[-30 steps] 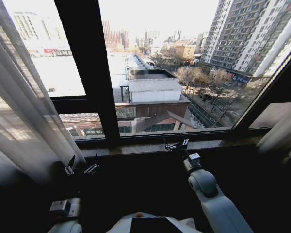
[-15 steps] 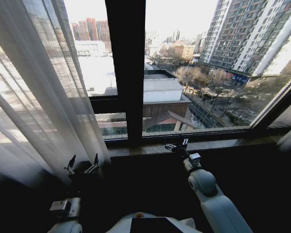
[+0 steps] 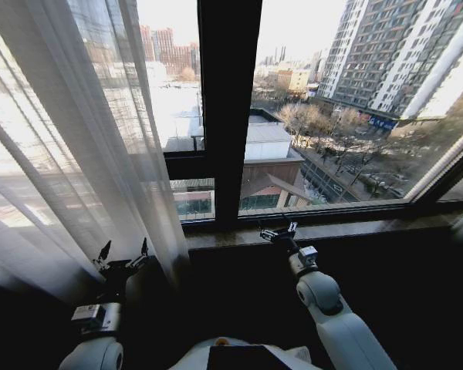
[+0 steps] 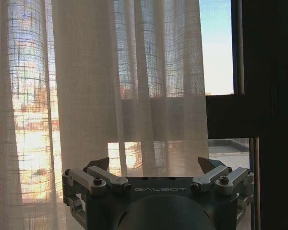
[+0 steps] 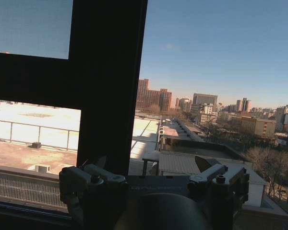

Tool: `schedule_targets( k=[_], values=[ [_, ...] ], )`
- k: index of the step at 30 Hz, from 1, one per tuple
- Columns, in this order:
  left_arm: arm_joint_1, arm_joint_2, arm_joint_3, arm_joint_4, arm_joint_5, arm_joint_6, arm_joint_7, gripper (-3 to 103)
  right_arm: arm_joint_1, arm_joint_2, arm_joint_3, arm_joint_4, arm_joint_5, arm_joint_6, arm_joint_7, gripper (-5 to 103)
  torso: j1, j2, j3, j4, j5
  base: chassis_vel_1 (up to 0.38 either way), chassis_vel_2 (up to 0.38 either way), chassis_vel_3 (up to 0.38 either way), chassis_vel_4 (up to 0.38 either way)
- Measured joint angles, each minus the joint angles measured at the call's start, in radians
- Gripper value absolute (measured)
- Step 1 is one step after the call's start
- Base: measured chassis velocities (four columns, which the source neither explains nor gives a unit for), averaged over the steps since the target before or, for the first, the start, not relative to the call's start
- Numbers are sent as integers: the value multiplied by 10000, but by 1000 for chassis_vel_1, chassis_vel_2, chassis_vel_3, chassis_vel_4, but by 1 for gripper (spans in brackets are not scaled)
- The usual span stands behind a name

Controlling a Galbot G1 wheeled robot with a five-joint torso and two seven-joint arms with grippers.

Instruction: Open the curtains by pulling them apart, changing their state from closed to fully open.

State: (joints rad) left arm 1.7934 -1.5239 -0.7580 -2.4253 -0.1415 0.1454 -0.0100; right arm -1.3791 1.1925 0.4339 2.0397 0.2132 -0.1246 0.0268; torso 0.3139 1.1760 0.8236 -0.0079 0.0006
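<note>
At the window, my left hand (image 3: 123, 254) is hovering spread and empty just before the left curtain (image 3: 69, 146), which is hanging bunched to the left. My right hand (image 3: 280, 231), also spread, is idling near the sill (image 3: 355, 229). Most glass is showing.

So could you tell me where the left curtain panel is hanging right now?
In the head view the left curtain panel hangs on the robot's left, its inner edge beside the black window frame post, with the open left end effector just before its lower folds.
</note>
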Motion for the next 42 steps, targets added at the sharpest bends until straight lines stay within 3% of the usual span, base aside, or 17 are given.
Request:
schedule_targets(
  k=[3, 17, 24, 28, 42],
  values=[
    [-279, 188, 112, -208, -11, 583, -20, 100, 0, 28, 5, 45, 64, 0, 9, 100, 0, 1, 0, 5, -9, 0, 0, 0, 0],
    [-1693, 1510, 451, 280, -597, 1452, -505, 100, 6, 16, 58, -5, 94, 28, 19, 100, 0, 1, -1, 2, -4, 0, 0, 0, 0],
    [-2755, 2239, 742, 1347, -1027, 1434, -1051, 100, 3, 137, 203, -218, 74, 102, 35, 100, 2, 0, 0, 3, -6, 0, 0, 0, 0],
    [-3643, 2591, 1085, 2697, -1143, 1133, -1108, 100, -30, 292, 337, -527, 27, 291, 197, 100, 1, 0, 0, 3, -5, 0, 0, 0, 0],
    [-5196, 2584, 2571, 3972, -1045, 1202, -1085, 100, 244, 401, 350, -865, -202, 365, 220, 100, 1, 0, 0, 2, -5, 0, 0, 0, 0]
  ],
)
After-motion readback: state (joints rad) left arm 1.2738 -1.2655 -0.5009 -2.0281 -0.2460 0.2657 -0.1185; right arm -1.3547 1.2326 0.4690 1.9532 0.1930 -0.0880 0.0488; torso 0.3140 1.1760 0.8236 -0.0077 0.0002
